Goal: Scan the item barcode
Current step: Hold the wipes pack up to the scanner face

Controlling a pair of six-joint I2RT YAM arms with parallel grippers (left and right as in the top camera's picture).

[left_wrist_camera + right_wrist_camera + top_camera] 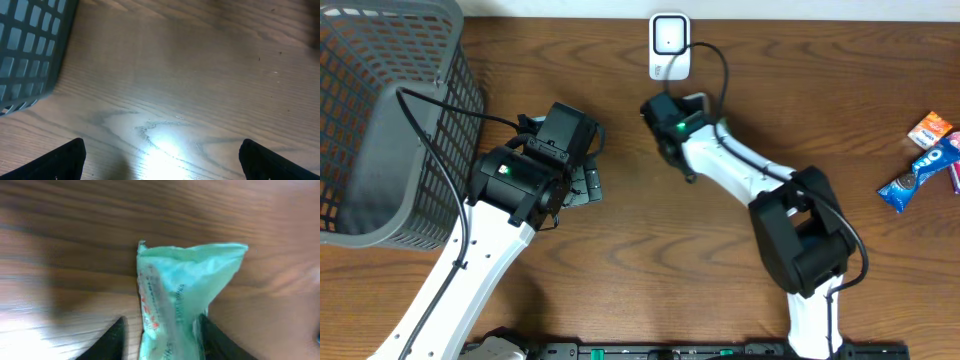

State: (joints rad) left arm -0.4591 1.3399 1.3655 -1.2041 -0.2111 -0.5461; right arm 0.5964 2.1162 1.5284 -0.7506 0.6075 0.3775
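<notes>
You will find nothing legible here. The pale green packet (185, 295) carries red print down one side, but it is too blurred to read. In the overhead view, the lettering on the blue wrapper (918, 176) and the orange pack (931, 128) is too small.

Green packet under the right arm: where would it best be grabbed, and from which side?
Probably across its narrow width, coming down from above: the green packet lies on the table, and the right gripper straddles its long edges.
</notes>
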